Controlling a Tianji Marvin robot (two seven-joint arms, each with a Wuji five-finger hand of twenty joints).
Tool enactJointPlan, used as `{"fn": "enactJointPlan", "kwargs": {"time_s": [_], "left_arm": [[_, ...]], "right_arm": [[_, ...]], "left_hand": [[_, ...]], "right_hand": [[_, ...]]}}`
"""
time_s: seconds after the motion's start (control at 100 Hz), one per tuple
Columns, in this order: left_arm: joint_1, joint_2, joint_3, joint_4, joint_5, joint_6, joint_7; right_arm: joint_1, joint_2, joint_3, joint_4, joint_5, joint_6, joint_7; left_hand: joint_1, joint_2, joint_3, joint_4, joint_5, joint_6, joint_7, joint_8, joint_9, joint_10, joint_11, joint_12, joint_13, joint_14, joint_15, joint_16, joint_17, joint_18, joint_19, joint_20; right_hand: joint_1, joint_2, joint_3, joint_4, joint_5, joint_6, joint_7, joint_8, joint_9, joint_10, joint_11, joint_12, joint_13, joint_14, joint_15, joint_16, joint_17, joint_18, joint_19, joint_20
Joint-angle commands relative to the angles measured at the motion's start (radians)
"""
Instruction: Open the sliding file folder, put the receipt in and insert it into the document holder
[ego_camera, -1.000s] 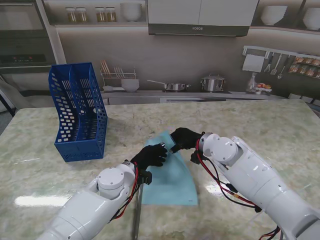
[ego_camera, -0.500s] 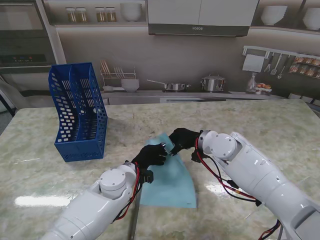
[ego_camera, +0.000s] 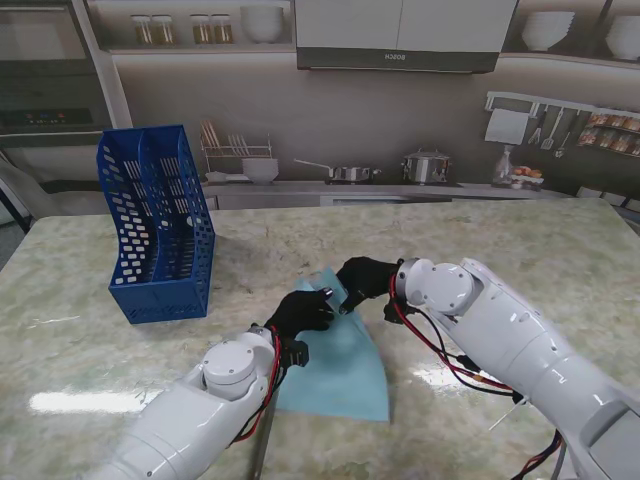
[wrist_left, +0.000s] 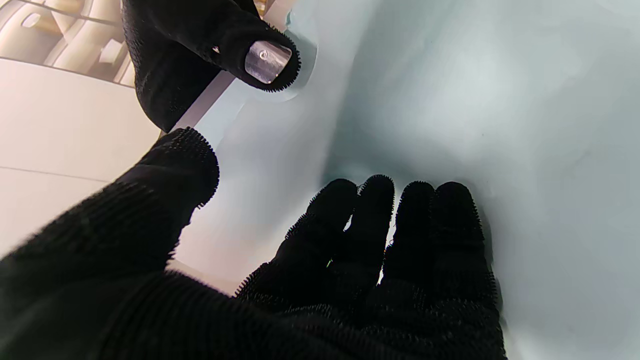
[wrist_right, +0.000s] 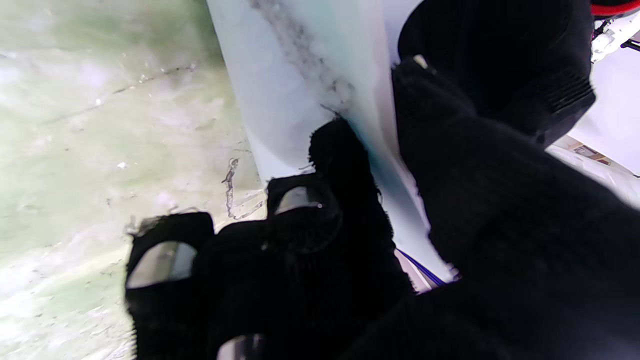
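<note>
**Both robot hands at the far corner of the folder**

The pale blue file folder (ego_camera: 340, 365) slopes down toward the robot over the marble counter (ego_camera: 90, 330), its far end held well up. Both hands meet at that far corner. The left robot hand (ego_camera: 300, 312) rests on the folder's left far part; in the left wrist view its four fingers (wrist_left: 395, 235) lie side by side, flat on the blue sheet, with the thumb spread away, so the hand presses on the folder without gripping it. The right robot hand (ego_camera: 365, 280) sits just beside it at the raised edge. In the right wrist view its thumb and a fingertip (wrist_right: 340, 150) close on the thin edge of the folder (wrist_right: 300, 90), apparently pinching the top sheet, though the dark glove blurs the contact. The other fingers are curled in.

The blue document holder (ego_camera: 160, 225) stands upright well apart, to the left and farther from me.
</note>
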Motion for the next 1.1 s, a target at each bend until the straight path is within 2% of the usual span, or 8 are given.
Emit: {"fn": "enactJointPlan", "kwargs": {"time_s": [0.0,0.17,0.31,0.43,0.48,0.57,0.86,1.09], "left_arm": [[0.004,-0.012,0.010,0.009,0.024,0.009,0.040],[0.017,-0.031,0.012,-0.006,0.024,0.011,0.126],[0.018,-0.046,0.014,-0.012,0.029,0.029,0.189],[0.021,-0.054,0.011,-0.023,0.018,0.057,0.218],[0.022,-0.057,0.011,-0.027,0.020,0.071,0.233],[0.022,-0.059,0.009,-0.035,0.027,0.096,0.250],[0.030,-0.033,-0.013,-0.090,0.039,0.145,0.209],[0.048,-0.005,-0.041,-0.143,0.058,0.152,0.169]], "right_arm": [[0.001,-0.005,-0.010,-0.006,-0.001,-0.001,0.010],[0.011,0.001,-0.030,-0.026,-0.030,0.005,0.010],[0.012,-0.001,-0.034,-0.030,-0.037,0.011,0.002],[0.015,-0.003,-0.037,-0.026,-0.033,0.016,0.005],[0.014,-0.004,-0.035,-0.024,-0.027,0.016,0.007],[0.008,-0.004,-0.026,-0.025,-0.020,0.020,0.006],[-0.044,0.000,0.049,-0.071,-0.021,0.052,-0.038],[-0.112,0.014,0.139,-0.144,-0.051,0.122,-0.081]], "left_hand": [[0.093,0.059,-0.040,0.076,0.041,-0.066,0.020,0.015,0.041,-0.058,0.036,0.023,0.043,-0.009,0.020,0.014,0.020,-0.049,0.014,0.020],[0.121,0.052,-0.039,0.080,0.090,-0.087,0.035,0.018,0.087,-0.058,0.066,0.038,0.084,0.002,0.055,0.032,0.049,-0.038,0.058,0.043],[0.339,0.137,-0.205,0.135,0.160,-0.102,0.060,0.031,0.157,-0.063,0.129,0.069,0.155,0.016,0.122,0.064,0.114,-0.029,0.127,0.075],[0.495,0.099,-0.265,0.137,0.188,-0.112,0.135,0.089,0.251,-0.063,0.163,0.152,0.241,0.041,0.210,0.102,0.213,-0.030,0.216,0.105],[0.568,0.064,-0.286,0.135,0.159,-0.122,0.271,0.112,0.320,-0.064,0.138,0.210,0.286,0.056,0.257,0.119,0.264,-0.028,0.265,0.112],[0.667,0.030,-0.292,0.138,-0.022,-0.144,0.772,0.183,0.425,-0.079,0.152,0.268,0.373,0.074,0.342,0.144,0.370,-0.032,0.361,0.117],[0.653,0.021,-0.158,0.232,-0.050,-0.098,0.928,0.199,0.391,0.037,0.473,0.262,0.479,0.191,0.585,0.251,0.573,-0.101,0.602,0.105],[0.604,0.003,-0.067,0.332,-0.067,-0.103,1.004,0.244,0.382,0.081,0.598,0.355,0.514,0.201,0.651,0.402,0.648,-0.129,0.688,0.056]], "right_hand": [[0.052,0.004,0.031,0.017,0.029,-0.148,-0.003,-0.031,0.153,0.219,0.226,0.016,-0.045,0.038,0.062,0.022,0.062,-0.268,0.322,0.049],[0.049,0.001,0.037,0.021,0.036,-0.155,0.003,-0.044,0.154,0.220,0.235,0.004,-0.045,0.036,0.062,0.023,0.054,-0.266,0.314,0.065],[0.061,0.010,0.035,0.024,0.032,-0.148,0.005,-0.047,0.154,0.223,0.239,-0.005,-0.045,0.039,0.061,0.023,0.055,-0.266,0.312,0.070],[0.076,0.035,0.031,0.028,0.023,-0.142,-0.002,-0.048,0.153,0.224,0.240,-0.008,-0.045,0.040,0.061,0.022,0.055,-0.266,0.312,0.071],[0.084,0.057,0.015,0.031,0.016,-0.144,-0.006,-0.046,0.152,0.224,0.239,-0.010,-0.045,0.039,0.060,0.020,0.055,-0.266,0.312,0.072],[0.096,0.070,0.014,0.034,0.010,-0.150,-0.008,-0.037,0.151,0.217,0.237,-0.017,-0.045,0.034,0.060,0.018,0.052,-0.268,0.309,0.071],[0.115,0.107,-0.001,0.038,-0.010,-0.151,-0.016,-0.021,0.152,0.171,0.229,-0.048,-0.044,0.017,0.058,0.012,0.039,-0.306,0.284,0.043],[0.118,0.111,-0.004,0.034,-0.014,-0.119,-0.019,-0.019,0.151,0.166,0.231,-0.050,-0.045,0.026,0.060,0.013,0.036,-0.311,0.283,0.036]]}}
